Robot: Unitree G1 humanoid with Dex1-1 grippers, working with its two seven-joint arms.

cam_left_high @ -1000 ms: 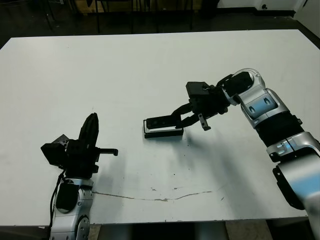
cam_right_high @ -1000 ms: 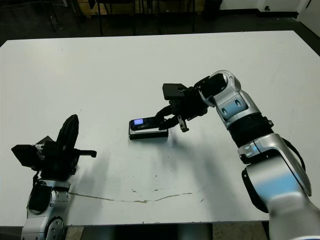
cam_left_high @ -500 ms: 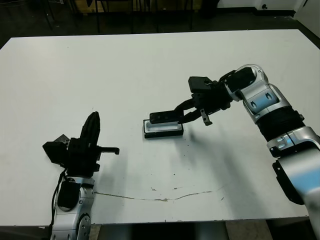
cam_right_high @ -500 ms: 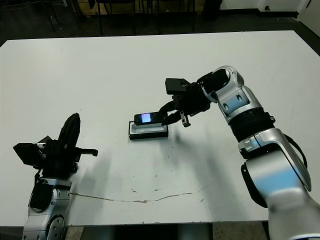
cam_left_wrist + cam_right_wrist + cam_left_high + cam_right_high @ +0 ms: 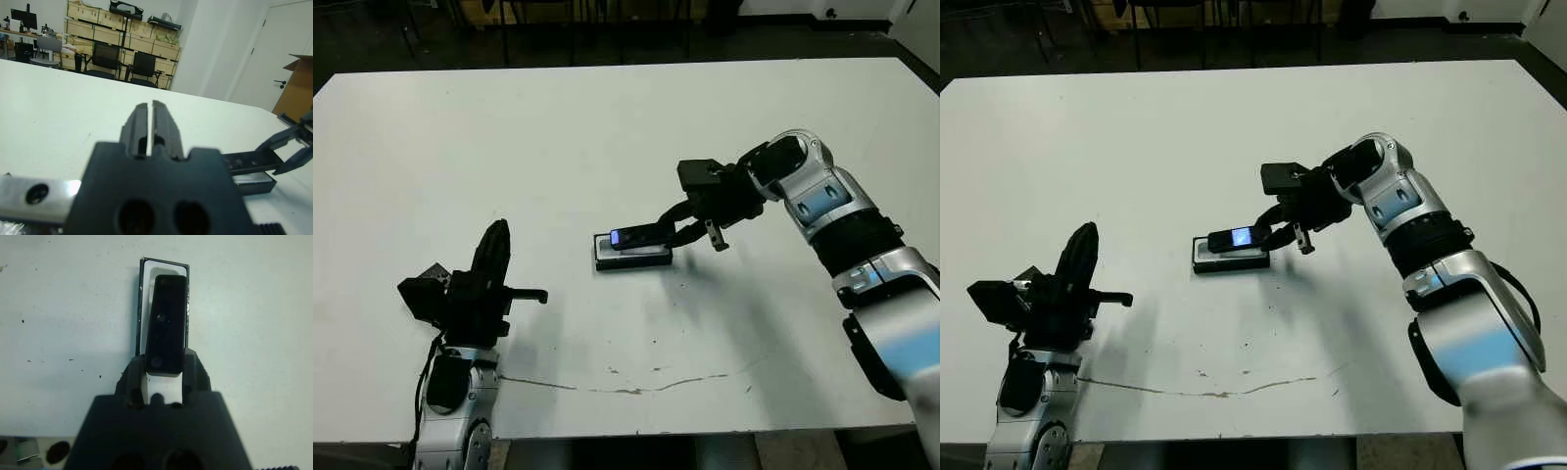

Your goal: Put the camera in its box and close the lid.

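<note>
**Camera held over its box**

My left gripper (image 5: pixel 499 257) is held still above the left side of the white table (image 5: pixel 607 137), well apart from the other things. Its two fingers (image 5: pixel 146 122) are pressed together and are holding nothing.

Near the middle of the table, the box (image 5: pixel 632 258) is lying flat with its white lining facing up. The camera (image 5: pixel 636 237) is hanging just above the box, a little tilted, with one end showing a bluish glint. In the right wrist view the camera (image 5: pixel 166 328) is lying along the length of the box (image 5: pixel 145 298), and I cannot tell if it is touching the lining.

My right gripper (image 5: pixel 668 231) is reaching in from the right side and its fingers are clamping the near end of the camera.
</note>
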